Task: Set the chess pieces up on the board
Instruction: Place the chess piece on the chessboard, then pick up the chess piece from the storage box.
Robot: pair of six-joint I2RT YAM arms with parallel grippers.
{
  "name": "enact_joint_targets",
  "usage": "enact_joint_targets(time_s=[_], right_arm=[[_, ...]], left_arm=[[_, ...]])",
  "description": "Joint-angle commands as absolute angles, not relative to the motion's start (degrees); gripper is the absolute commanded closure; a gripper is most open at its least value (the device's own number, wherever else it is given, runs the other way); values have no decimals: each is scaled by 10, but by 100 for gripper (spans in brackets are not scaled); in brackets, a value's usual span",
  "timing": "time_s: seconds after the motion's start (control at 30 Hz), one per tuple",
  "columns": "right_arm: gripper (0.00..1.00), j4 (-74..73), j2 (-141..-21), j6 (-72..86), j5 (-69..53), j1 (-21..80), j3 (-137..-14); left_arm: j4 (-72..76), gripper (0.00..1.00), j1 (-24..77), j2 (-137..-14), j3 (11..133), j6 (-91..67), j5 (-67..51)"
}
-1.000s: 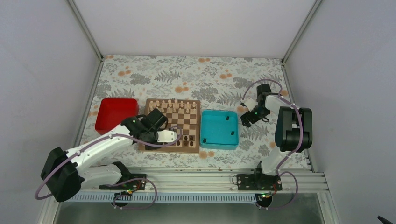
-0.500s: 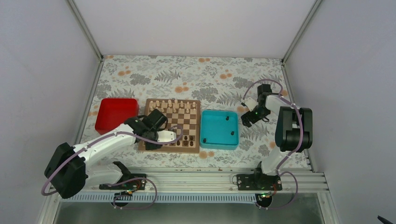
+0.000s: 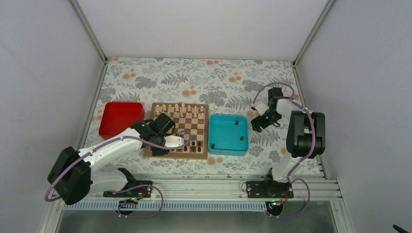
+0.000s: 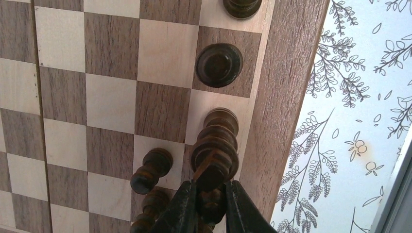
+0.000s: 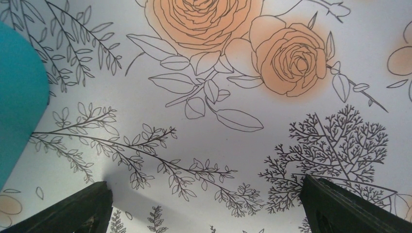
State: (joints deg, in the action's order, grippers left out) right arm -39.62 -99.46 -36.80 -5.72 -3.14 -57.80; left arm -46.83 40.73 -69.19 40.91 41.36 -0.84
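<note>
The wooden board (image 3: 179, 130) lies mid-table, with cream pieces along its far rows and dark chess pieces (image 3: 195, 144) along its near edge. My left gripper (image 3: 183, 141) is over the board's near rows. In the left wrist view it (image 4: 212, 193) is shut on the top of a tall dark piece (image 4: 214, 158) standing on an edge-row square. Other dark pieces (image 4: 151, 169) stand beside it and further along that row (image 4: 219, 64). My right gripper (image 3: 254, 125) is open and empty over the tablecloth, right of the teal tray (image 3: 228, 134).
A red tray (image 3: 119, 119) lies left of the board. The teal tray holds a few small dark pieces (image 3: 236, 123). Its corner shows in the right wrist view (image 5: 19, 102). The flowered tablecloth (image 3: 204, 82) covers the table.
My left arm has come slightly lower over the board's near rows. The right arm has not moved.
</note>
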Motion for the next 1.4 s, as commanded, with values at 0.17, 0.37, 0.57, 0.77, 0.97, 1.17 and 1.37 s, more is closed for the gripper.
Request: enact_joint_targets(time_s=[0.17, 0.37, 0.57, 0.77, 0.97, 1.17, 1.37], right_arm=[[0, -392, -1007, -366, -59, -40, -576], [0, -392, -1007, -367, -60, -39, -575], [0, -393, -1007, -367, -60, -40, -574], [0, -393, -1006, -367, -60, -40, -573], [0, -392, -1003, -367, -60, -40, -574], [0, -390, -981, -370, -69, -41, -579], [0, -393, -961, -377, -85, -41, -587]], left_arm=[[-477, 85, 404, -705, 413, 423, -11], [-508, 82, 404, -704, 439, 429, -4], [-532, 80, 404, -703, 461, 436, 9], [-550, 79, 404, -706, 484, 440, 11], [-617, 79, 404, -702, 569, 456, 40], [-644, 78, 404, -727, 710, 475, 56], [-543, 65, 405, -787, 811, 460, -1]])
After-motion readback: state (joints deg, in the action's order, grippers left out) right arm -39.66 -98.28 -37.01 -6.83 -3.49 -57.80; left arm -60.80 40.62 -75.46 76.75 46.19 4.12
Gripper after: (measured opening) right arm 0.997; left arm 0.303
